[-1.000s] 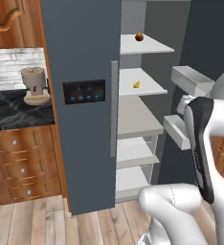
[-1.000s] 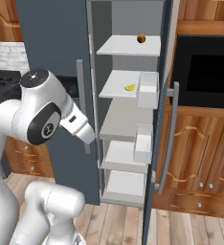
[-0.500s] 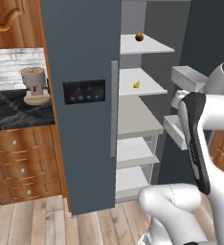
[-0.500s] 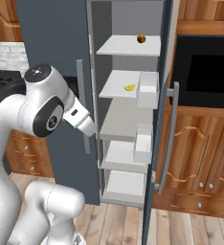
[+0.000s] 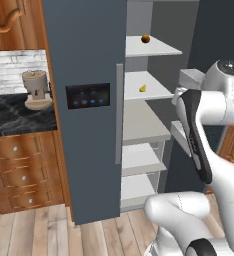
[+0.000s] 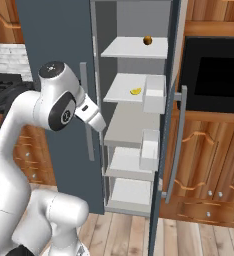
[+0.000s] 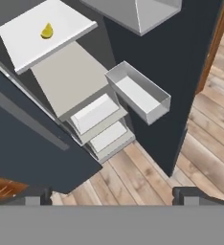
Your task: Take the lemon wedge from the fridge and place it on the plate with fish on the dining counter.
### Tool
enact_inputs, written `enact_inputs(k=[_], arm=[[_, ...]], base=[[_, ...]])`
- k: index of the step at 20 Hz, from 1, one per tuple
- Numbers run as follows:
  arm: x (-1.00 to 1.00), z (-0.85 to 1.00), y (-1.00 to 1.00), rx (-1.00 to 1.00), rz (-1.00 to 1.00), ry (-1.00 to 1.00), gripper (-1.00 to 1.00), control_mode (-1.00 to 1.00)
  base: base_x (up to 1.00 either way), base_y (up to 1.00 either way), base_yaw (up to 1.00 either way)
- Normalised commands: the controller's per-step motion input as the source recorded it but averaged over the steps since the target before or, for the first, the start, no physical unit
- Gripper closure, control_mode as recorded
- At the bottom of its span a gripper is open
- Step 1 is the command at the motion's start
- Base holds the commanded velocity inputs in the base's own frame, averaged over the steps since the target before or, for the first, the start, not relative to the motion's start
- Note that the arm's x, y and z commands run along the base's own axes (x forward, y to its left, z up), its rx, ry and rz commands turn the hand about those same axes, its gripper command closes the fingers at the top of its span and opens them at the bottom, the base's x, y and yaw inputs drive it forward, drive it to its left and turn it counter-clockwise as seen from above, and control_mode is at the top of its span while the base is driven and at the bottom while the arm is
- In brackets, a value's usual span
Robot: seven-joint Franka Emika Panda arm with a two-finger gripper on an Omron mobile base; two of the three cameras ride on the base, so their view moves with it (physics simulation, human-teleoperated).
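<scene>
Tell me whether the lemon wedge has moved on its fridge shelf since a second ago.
No. The lemon wedge lies at the same spot on its white shelf, one shelf below the brown ball, as before.

Left base view, left side: coffee machine [image 5: 35,90], beige with a brown top, standing on a black marble counter [image 5: 14,117] veined white. Behind it, white brick backsplash [image 5: 9,65]. Under the counter, wooden drawers [image 5: 21,172], three stacked, small pale knobs. Upper left corner: wooden cabinet [image 5: 11,22] with curved handle.

Top shelf, upper centre: small round brown-orange ball [image 5: 145,38], alone, near the shelf's back.

Right base view, right side: black oven [image 6: 216,75] set in wooden cabinetry [image 6: 209,165]. Bottom of frame: light plank floor [image 6: 189,240].
</scene>
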Motion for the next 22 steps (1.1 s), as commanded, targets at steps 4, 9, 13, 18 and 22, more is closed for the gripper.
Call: enact_inputs(k=[4, 9, 13, 18, 22], arm=[[-0.45, -0.05, 0.0, 0.0, 0.0, -0.1, -1.0, -1.0], [0.0, 0.0, 0.0, 0.0, 0.0, 0.0, -1.0, -1.0], [0.0, 0.0, 0.0, 0.0, 0.0, 0.0, -1.0, -1.0], [0.02, 0.0, -0.02, 0.0, 0.0, 0.0, -1.0, -1.0], [0.14, -0.04, -0.08, 0.0, 0.01, -0.01, -1.0, 1.0]], base=[[0.0, 0.0, 0.0], [0.0, 0.0, 0.0], [0.0, 0.0, 0.0], [0.0, 0.0, 0.0], [0.21, -0.04, 0.0]])
